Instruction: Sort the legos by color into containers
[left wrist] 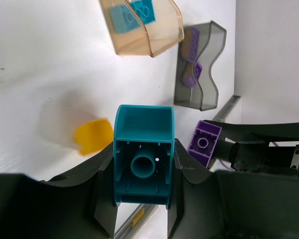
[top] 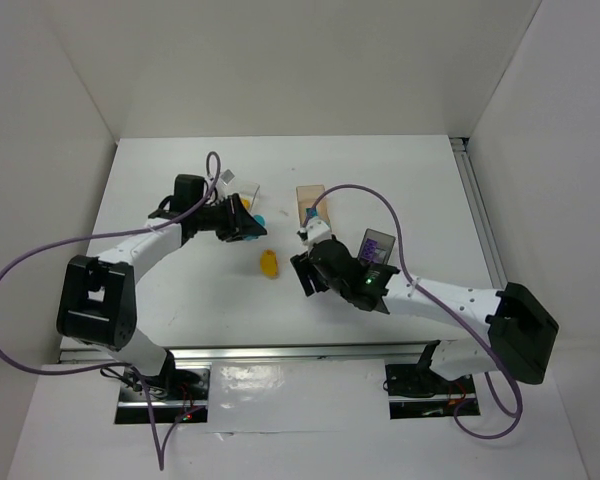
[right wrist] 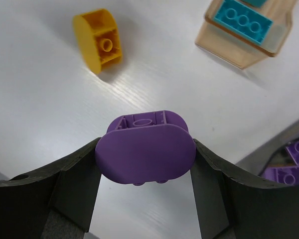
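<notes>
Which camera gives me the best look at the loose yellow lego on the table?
Right wrist: the yellow lego lies sharp and unobstructed, its hollow underside showing. Left wrist shows it blurred. Top external shows only a small yellow blob.

A teal brick [left wrist: 142,164] and rounded purple piece [right wrist: 145,154] gripped, yellow piece [right wrist: 99,40] loose
</notes>
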Robot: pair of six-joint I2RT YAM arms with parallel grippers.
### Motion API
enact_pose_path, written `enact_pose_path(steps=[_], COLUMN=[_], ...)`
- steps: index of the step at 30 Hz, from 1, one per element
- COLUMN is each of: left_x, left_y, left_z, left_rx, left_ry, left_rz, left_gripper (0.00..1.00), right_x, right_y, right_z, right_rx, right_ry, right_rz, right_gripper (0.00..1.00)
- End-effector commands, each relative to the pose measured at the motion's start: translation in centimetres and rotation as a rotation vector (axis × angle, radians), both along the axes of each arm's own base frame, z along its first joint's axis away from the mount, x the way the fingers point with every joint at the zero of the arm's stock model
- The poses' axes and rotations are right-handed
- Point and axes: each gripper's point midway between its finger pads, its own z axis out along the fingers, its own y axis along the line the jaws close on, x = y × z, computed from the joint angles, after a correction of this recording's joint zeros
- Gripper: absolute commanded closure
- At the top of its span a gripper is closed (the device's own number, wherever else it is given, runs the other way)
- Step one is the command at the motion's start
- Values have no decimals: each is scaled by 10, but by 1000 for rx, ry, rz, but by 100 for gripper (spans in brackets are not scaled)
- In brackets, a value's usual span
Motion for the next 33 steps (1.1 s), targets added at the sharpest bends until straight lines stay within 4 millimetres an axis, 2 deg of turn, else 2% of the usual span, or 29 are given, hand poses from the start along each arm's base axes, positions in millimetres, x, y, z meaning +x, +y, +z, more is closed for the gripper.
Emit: enact_pose_path(steps=[1,3,4,6,7,9,10,14,16,18,20,22,23,24,27,29,33], left_x=[10,10,9,7,7,0,-3,-12,-17,-19,-24,-18,-18,-18,-16,-17,-17], left_y=[6,9,9,12,12,17,14,17,12,11,10,11,12,20,21,24,26], left_z=[32,26,25,17,17,12,10,5,10,8,9,19,23,18,44,50,62], left_rx=[12,28,26,47,47,72,74,135,146,153,162,164,172,223,213,222,236], left_ry=[-105,-97,-82,-62,-62,-46,-36,-45,-71,-66,-58,-91,-96,-73,-147,-147,-175], left_rz=[35,51,55,73,73,86,75,92,86,94,91,106,97,126,137,148,146], left_gripper=[100,100,100,100,100,100,100,100,100,100,100,100,100,100,100,100,100], right_x=[11,13,15,20,25,29,33,45,43,47,48,54,55,61,65,63,69], right_y=[-22,-30,-27,-41,-47,-66,-76,-128,-144,-160,-167,-168,-166,-173,-179,-175,-182], right_z=[18,17,22,16,20,18,26,26,15,16,10,12,5,7,3,0,1], right_rx=[9,20,37,14,11,-11,2,8,-3,24,39,65,55,46,41,54,45], right_ry=[-44,-25,-26,-7,-15,3,-15,15,52,68,103,102,134,133,145,157,158], right_rz=[-145,-187,-193,-264,-302,-389,-438,-627,-664,-708,-724,-723,-692,-695,-695,-676,-686], right_gripper=[48,48,48,48,48,48,48,49,49,49,49,49,49,49,49,49,47])
